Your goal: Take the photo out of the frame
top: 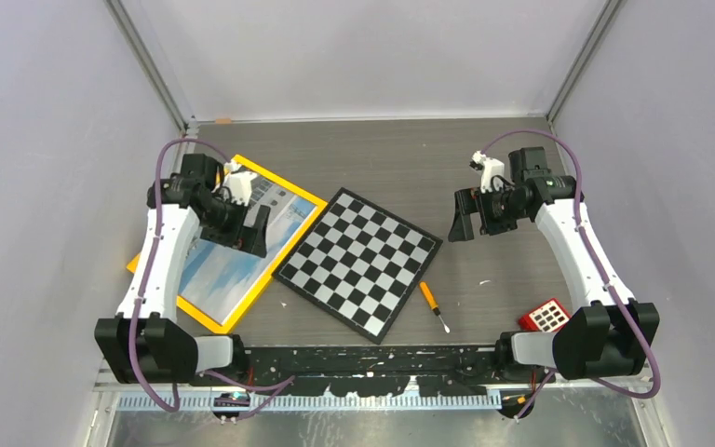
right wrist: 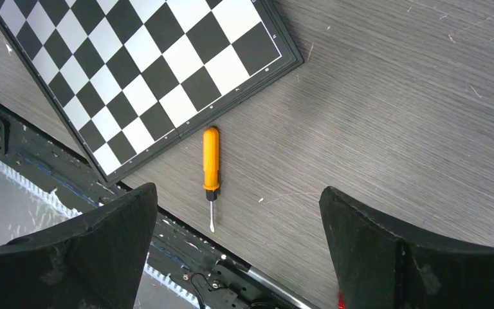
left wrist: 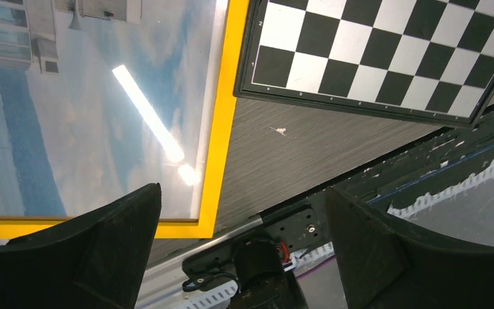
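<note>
The yellow-orange frame (top: 252, 291) lies flat at the table's left, face up. Inside it sits the photo (top: 228, 270), blue sky with white clouds and a white building. My left gripper (top: 247, 237) hovers open above the frame's middle, and the arm hides part of the print. In the left wrist view the photo (left wrist: 90, 116) shows a strip of light glare, and the frame's (left wrist: 222, 129) near corner lies by the left finger. The left gripper (left wrist: 242, 193) holds nothing. My right gripper (top: 475, 219) hangs open over bare table at the right, and its wrist view shows the right gripper (right wrist: 238, 190) empty.
A black-and-white checkerboard (top: 358, 263) lies mid-table, touching the frame's right edge. An orange-handled screwdriver (top: 431, 303) lies by the board's near right side. A small red and white block (top: 547, 317) sits by the right arm's base. Walls close in on three sides.
</note>
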Robot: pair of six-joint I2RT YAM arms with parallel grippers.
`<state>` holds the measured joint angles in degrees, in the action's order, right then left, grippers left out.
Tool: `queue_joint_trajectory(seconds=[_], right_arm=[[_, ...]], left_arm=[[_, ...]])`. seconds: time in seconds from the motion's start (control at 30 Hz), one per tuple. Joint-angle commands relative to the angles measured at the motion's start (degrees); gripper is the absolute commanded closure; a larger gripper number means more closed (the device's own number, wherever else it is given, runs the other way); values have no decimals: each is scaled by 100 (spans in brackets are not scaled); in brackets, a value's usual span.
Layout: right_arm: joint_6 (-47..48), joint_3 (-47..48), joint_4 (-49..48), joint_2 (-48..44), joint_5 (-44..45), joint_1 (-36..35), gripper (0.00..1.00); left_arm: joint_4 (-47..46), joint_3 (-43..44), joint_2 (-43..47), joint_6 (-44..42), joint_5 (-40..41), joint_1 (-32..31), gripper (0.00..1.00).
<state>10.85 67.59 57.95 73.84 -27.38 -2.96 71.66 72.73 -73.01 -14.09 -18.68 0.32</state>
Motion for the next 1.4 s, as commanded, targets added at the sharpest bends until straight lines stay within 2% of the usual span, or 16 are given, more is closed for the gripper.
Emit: queue_joint_trajectory(seconds=[0.0,0.2,0.3,0.63,0.93,1.1,1.37], right_arm=[[148,145,31,-120,59,6,0],[199,288,-56,-36,560,6,0],[240,393,-18,28,725,11,0],[302,607,125,86,959,127,0],[388,597,223,32,1053,382,0],[429,685,279,76,1126,443,0],[497,726,287,78,1191,683,1]], left_arm=[[276,-131,191,-753,-193,-284,0],[477,-1010,514,-1418,-9,-1202,0],[304,-1238,530,-1322,243,-1788,0],[-483,-1591,-309,-757,1220,-3622,0],[-1910,-2390,-194,-616,2009,-4121,0],[-2047,-2507,-596,-817,2049,-4418,0],[-2438,-2501,-1273,-798,2107,-4555,0]])
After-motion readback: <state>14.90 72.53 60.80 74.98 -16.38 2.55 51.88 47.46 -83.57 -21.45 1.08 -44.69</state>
